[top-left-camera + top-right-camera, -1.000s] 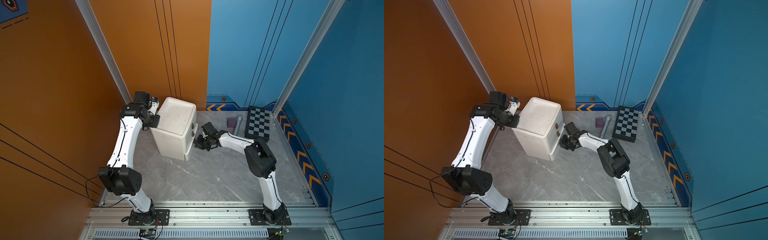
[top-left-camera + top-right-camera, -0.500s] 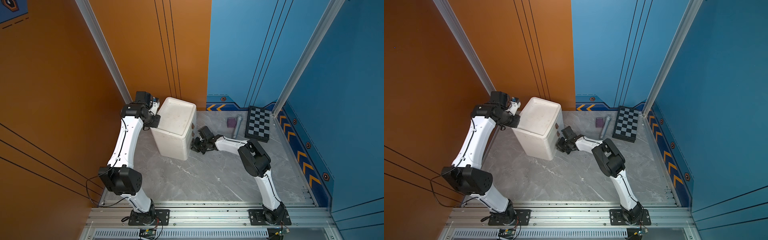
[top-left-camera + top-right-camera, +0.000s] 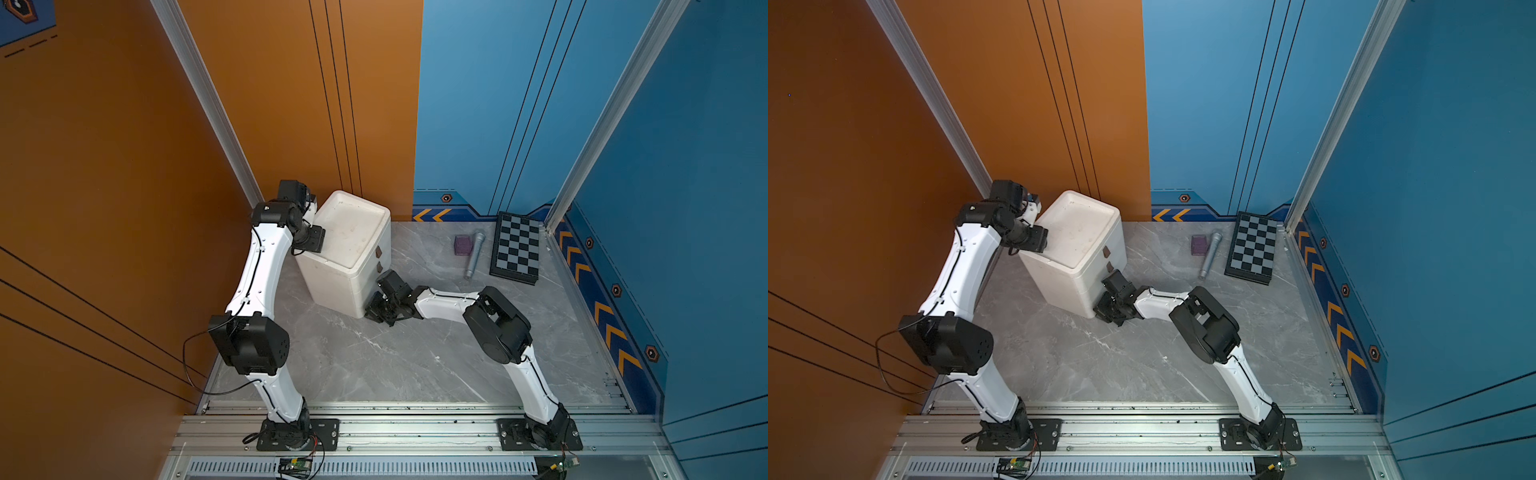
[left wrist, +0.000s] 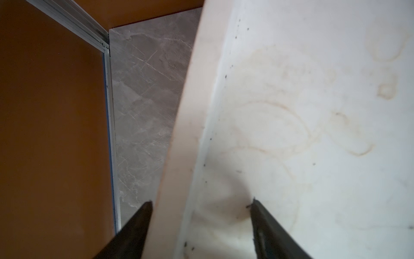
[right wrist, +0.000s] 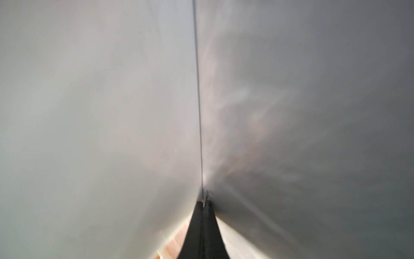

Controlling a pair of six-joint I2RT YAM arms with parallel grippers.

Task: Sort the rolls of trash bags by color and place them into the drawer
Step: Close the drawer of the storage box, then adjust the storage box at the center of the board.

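The drawer [image 3: 353,245] [image 3: 1079,237], a white cabinet with brown pull tabs [image 3: 378,252], stands at the back left, and its front looks flush. My left gripper [image 4: 201,201] [image 3: 312,242] is open, one finger on each side of the rim [image 4: 177,157] of the cabinet's recessed top. My right gripper [image 5: 203,199] [image 3: 371,311] is shut with nothing in it, its tips low down where the cabinet's front [image 5: 100,112] meets the floor. The rolls of trash bags are out of view.
A purple cube [image 3: 463,245], a slim grey stick [image 3: 474,254] and a chequered board [image 3: 517,248] lie at the back right. The orange wall [image 4: 51,134] stands close beside the left arm and the cabinet. The floor is grey marble [image 3: 395,365].
My left gripper has opened at the cabinet's rim. The right gripper, still shut, has moved down and left along the cabinet's front to its base.
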